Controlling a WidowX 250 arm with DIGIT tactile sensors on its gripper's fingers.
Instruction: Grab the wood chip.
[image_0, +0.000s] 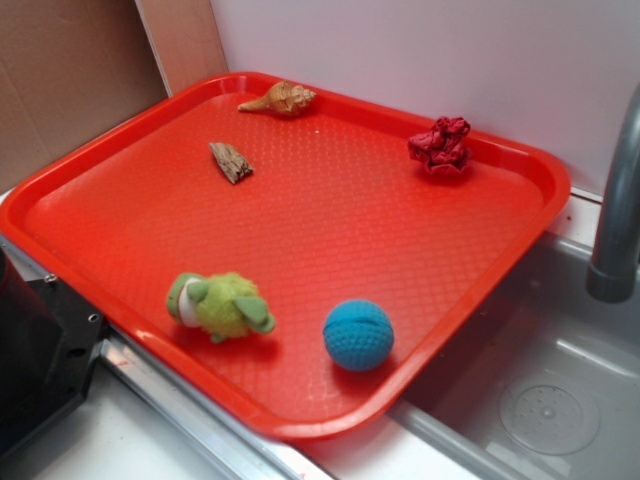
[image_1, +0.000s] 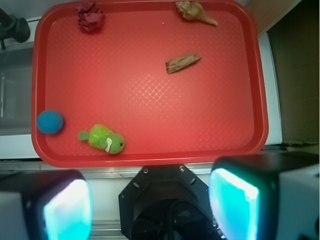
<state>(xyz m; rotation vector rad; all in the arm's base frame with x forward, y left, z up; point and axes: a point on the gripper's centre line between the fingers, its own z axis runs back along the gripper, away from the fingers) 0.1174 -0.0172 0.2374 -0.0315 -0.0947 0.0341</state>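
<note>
From my wrist camera, nearest to me are the two fingers of the gripper, glowing cyan at the bottom corners of the frame. They stand wide apart with nothing between them, held above the robot's black base, short of the tray.

Past that lies the red tray, its near rim running across at 6 o'clock. Just inside that rim, around 7 o'clock from the tray's middle, I see a green plush toy lying on its side. Near it, at 8 o'clock by the left rim, sits a blue ball.

Further out, at about 1 o'clock from the middle, the wood chip lies flat on the tray, alone, well apart from everything else and from the gripper.

Farthest off, along the far rim, a tan shell sits at 1 o'clock and a crumpled red wad at 11 o'clock. A grey pipe rises beside the tray in the exterior view.
</note>
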